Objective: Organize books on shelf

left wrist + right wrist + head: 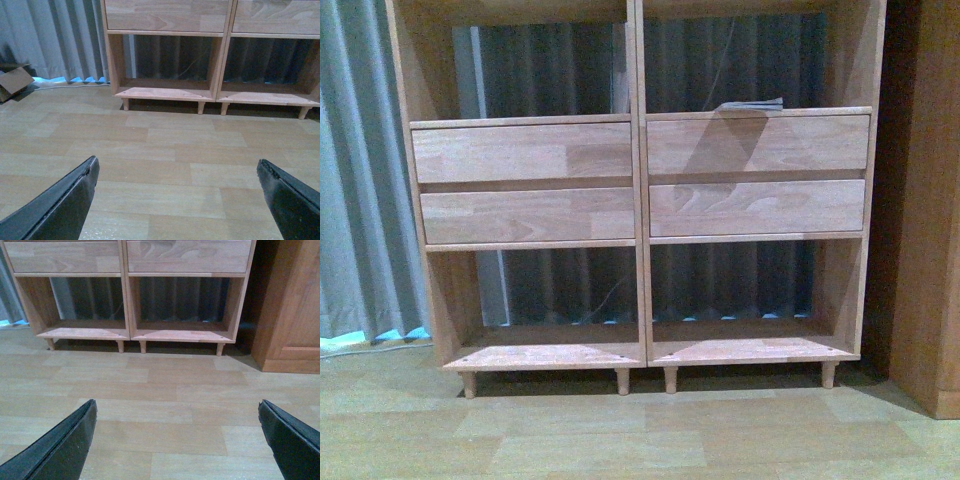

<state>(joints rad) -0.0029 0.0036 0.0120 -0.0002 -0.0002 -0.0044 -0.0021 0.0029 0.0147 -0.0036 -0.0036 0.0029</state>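
Observation:
The light-wood shelf stands straight ahead on short peg legs, with four plain drawer fronts between open compartments. A flat book with a pale teal edge lies on the ledge above the right drawers. A slim pale book stands against the centre divider in the upper left compartment. Neither arm shows in the front view. My left gripper hangs open over bare floor, well short of the shelf. My right gripper is open too, nothing between its fingers, facing the shelf's lower right compartment.
A taller, darker wooden cabinet stands close to the shelf's right side, also in the right wrist view. Grey curtains hang behind and to the left. A cardboard box lies on the floor at the far left.

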